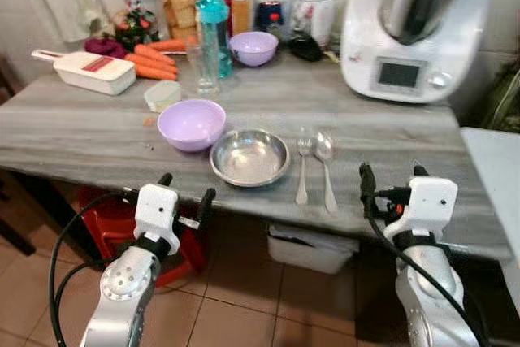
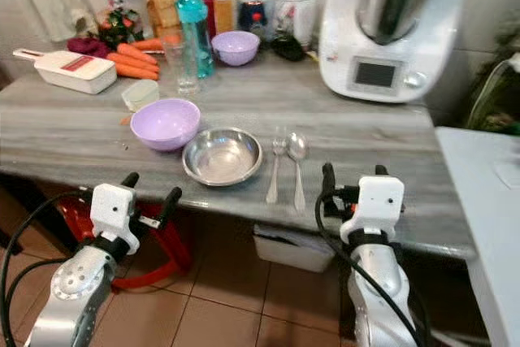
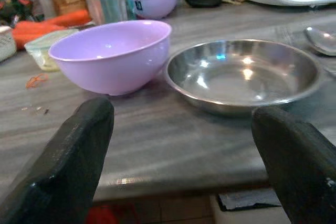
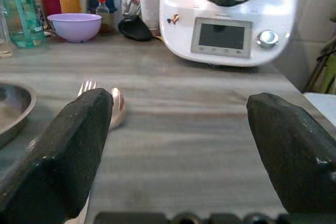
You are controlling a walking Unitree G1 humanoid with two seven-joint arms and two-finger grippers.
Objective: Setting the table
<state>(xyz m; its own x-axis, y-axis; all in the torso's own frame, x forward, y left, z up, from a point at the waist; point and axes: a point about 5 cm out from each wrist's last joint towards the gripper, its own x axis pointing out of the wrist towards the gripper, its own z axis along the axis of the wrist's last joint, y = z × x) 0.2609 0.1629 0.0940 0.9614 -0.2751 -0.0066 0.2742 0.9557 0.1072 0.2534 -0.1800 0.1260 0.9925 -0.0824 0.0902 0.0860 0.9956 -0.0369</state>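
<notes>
A steel bowl sits near the front edge of the grey counter, with a lilac bowl touching its left side. A fork and a spoon lie side by side just right of the steel bowl. My left gripper hangs open just above the counter edge, in front of the lilac bowl and steel bowl. Open and empty, my right gripper hovers at the counter's front edge, right of the spoon.
A white kitchen machine stands at the back right. Along the back are a second lilac bowl, a teal bottle, a glass, jars, carrots and a white slicer. A small lidded tub sits behind the near lilac bowl. A red stool stands under the counter.
</notes>
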